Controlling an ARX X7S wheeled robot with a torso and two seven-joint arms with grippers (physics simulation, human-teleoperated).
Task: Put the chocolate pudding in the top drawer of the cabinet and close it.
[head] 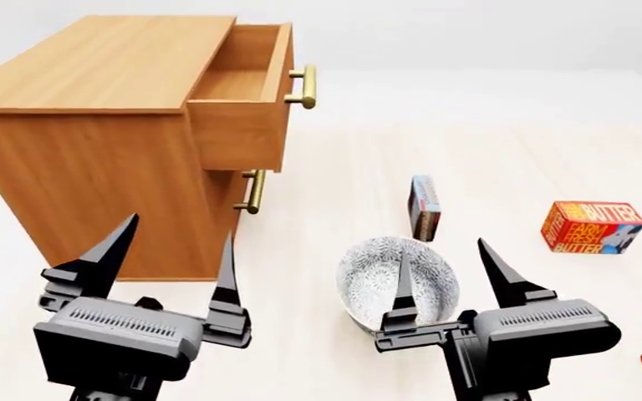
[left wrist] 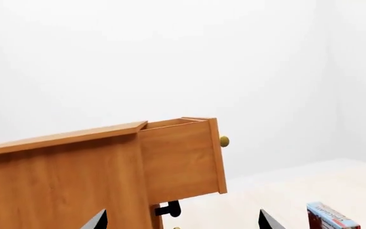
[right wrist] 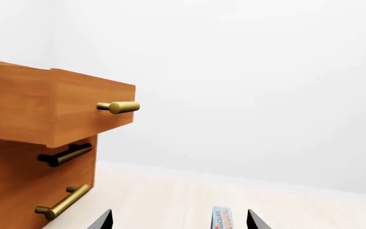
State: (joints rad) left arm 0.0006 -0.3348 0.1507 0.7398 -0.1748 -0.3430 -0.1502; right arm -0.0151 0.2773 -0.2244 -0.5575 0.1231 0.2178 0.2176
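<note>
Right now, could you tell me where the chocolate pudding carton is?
In the head view, the chocolate pudding stands on edge on the floor, right of the cabinet, just beyond the patterned bowl and left of a butter box.

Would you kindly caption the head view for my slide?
Both tools open: top drawer pulled out, chocolate pudding beyond a patterned bowl.

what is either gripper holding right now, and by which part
Nothing is held. The left gripper and right gripper are both open and empty; the chocolate pudding stands untouched on the floor.
</note>
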